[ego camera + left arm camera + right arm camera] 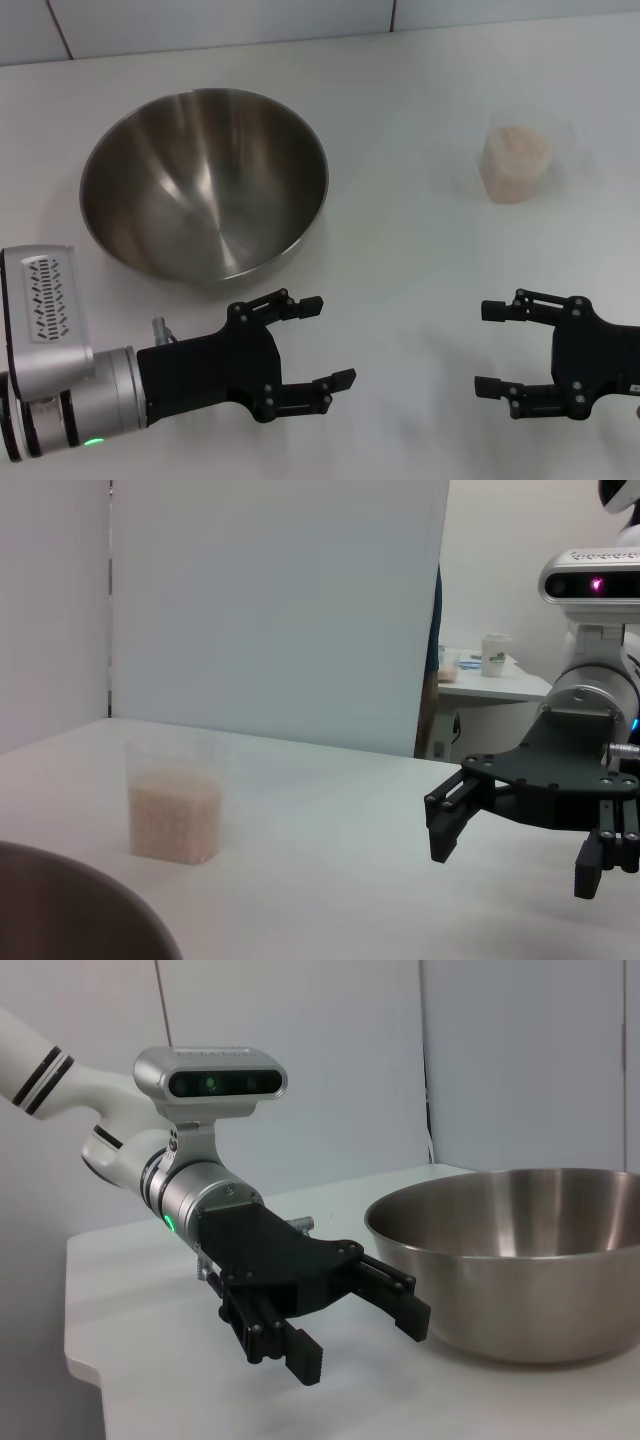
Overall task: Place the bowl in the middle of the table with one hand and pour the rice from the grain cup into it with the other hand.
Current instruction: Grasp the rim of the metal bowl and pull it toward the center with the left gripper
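The steel bowl (205,180) stands upright on the left half of the white table (400,250). A clear plastic grain cup (515,160) holding a heap of pale rice (516,150) stands at the far right. My left gripper (330,342) is open and empty, low over the table just in front of the bowl. My right gripper (485,348) is open and empty, well in front of the cup. The left wrist view shows the cup (175,800), the bowl's rim (80,910) and the right gripper (515,845). The right wrist view shows the bowl (520,1270) and the left gripper (358,1342).
A tiled wall (300,20) runs along the table's far edge. A white panel (280,610) stands behind the table, with a desk (490,685) farther off. The table's rounded corner (85,1360) shows in the right wrist view.
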You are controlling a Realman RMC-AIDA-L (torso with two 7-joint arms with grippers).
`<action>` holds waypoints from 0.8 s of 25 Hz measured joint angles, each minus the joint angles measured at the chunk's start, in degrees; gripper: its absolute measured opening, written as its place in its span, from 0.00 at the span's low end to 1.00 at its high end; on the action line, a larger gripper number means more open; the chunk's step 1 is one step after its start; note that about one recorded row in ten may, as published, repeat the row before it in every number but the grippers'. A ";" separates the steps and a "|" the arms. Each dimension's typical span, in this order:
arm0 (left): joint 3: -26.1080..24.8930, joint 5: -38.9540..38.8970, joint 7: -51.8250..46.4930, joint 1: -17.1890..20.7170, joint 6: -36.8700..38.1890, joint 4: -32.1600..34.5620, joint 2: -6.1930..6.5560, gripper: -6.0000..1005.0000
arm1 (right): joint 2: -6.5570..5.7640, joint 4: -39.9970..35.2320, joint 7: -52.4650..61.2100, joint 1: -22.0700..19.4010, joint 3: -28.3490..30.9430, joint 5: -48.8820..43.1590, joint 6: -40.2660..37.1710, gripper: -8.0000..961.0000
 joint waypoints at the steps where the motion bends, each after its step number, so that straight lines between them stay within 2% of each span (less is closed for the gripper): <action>1: 0.00 0.00 0.00 0.03 0.00 0.01 0.00 0.86 | 0.02 0.00 -0.01 0.03 0.00 -0.01 0.00 0.86; 9: -0.08 -0.03 -0.28 0.53 0.68 0.48 0.03 0.85 | 0.13 0.01 -0.20 0.17 0.01 -0.14 0.02 0.86; 11: -1.49 -0.29 -0.31 1.81 3.58 2.65 0.15 0.85 | 0.14 0.01 -0.25 0.19 0.00 -0.10 0.04 0.86; 12: -4.70 -0.42 -0.09 3.81 7.64 5.99 0.01 0.85 | 0.17 0.00 -0.28 0.19 0.02 -0.04 0.06 0.86; 13: -5.85 -0.43 0.01 4.48 9.05 7.01 -0.09 0.85 | 0.39 0.00 -0.31 0.19 0.01 -0.04 0.12 0.86; 16: -15.34 -1.70 -2.28 8.33 14.53 14.64 -0.96 0.85 | 0.72 -0.26 -0.30 0.09 0.01 -0.14 0.25 0.86; 18: -19.96 -2.98 -8.87 9.14 13.25 19.36 -0.84 0.85 | 0.99 -0.56 -0.30 -0.14 0.01 -0.22 0.26 0.86; 20: -24.32 -0.43 -21.78 9.25 5.60 25.08 -0.27 0.85 | 1.01 -0.57 -0.29 -0.19 0.00 -0.24 0.26 0.86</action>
